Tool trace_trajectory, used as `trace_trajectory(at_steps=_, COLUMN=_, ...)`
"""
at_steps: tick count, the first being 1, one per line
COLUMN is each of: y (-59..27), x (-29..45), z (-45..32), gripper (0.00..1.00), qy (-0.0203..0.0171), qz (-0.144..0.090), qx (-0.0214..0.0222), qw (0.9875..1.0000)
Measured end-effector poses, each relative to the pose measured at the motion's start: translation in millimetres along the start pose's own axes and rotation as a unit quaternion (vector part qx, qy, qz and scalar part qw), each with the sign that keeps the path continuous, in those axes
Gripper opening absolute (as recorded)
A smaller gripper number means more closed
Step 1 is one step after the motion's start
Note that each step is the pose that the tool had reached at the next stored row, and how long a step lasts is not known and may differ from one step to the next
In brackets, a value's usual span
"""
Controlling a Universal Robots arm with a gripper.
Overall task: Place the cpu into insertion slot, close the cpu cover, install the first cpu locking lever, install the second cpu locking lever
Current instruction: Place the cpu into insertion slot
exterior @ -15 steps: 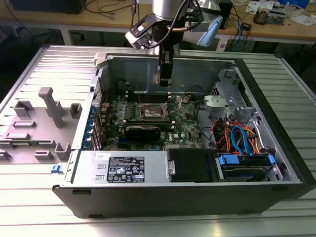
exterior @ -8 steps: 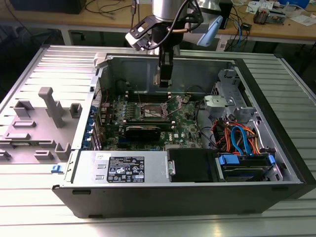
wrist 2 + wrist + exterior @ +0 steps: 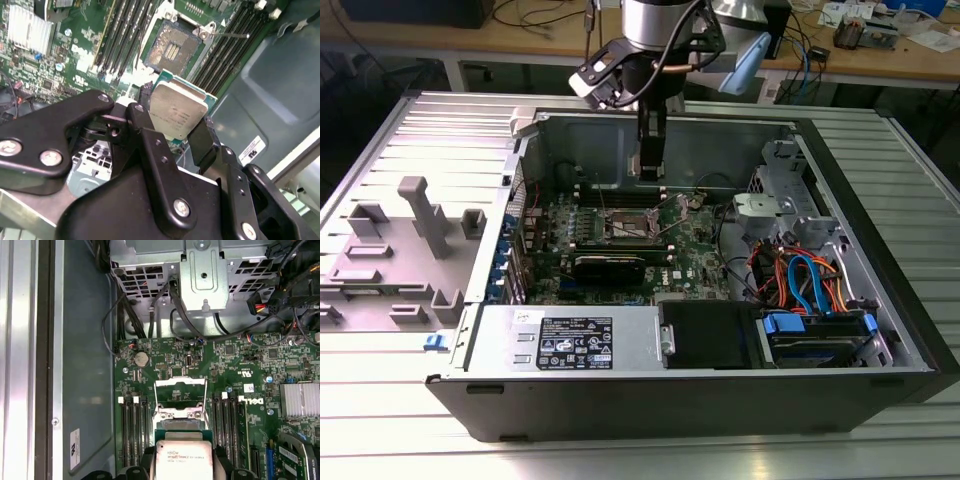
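While the cpu (image 3: 179, 111) is clamped by two opposite edges between the black fingers (image 3: 201, 141) of the gripper (image 3: 174, 122), it is carried in the air above the green circuit board (image 3: 75, 50) and is not yet seated. In the second wrist view the insertion slot (image 3: 172, 49) is seen uncovered, its dark square bed exposed, lying just beyond the far edge of the held chip and apart from it. In the first wrist view the same order is shown: the cpu (image 3: 182, 460) is nearest the camera, the slot is partly hidden behind it, and what appears to be the cpu cover (image 3: 181, 383) is swung up on the far side of the slot, so the opening is left free.

In the exterior view the gripper (image 3: 650, 172) is reached down into the open computer case (image 3: 880, 300), with the insertion slot (image 3: 630, 226) close beneath it. No long axis is offered by the square chip; its edges are seen roughly parallel to the slot's rim. How much of the remaining gap is height and how much is sideways offset cannot be settled.
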State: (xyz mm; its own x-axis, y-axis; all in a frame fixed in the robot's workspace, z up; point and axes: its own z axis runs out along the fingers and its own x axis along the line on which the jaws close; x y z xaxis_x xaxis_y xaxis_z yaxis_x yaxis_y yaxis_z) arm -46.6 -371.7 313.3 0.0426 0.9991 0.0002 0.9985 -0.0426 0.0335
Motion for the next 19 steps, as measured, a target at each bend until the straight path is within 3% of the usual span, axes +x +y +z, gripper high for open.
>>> trace_trajectory(at_steps=7, y=-4.4, x=-0.5, z=3.9, gripper=0.55, qy=-0.0005, qz=0.000, qx=-0.0053, qw=1.0000)
trace_trajectory(at_steps=11, y=-7.3, x=-1.7, z=5.1, gripper=0.55, qy=0.0005, qz=-0.002, qx=-0.0226, qw=0.9997)
trace_trajectory(at_steps=12, y=-8.3, x=-1.8, z=5.5, gripper=0.55, qy=0.0010, qz=-0.002, qx=-0.0248, qw=0.9997)
trace_trajectory(at_steps=17, y=-12.1, x=-2.9, z=10.4, gripper=0.55, qy=0.0106, qz=-0.019, qx=-0.0257, qw=0.9994)
trace_trajectory(at_steps=19, y=-13.3, x=-3.3, z=12.8, gripper=0.55, qy=0.0119, qz=-0.025, qx=-0.0258, qw=0.9993)
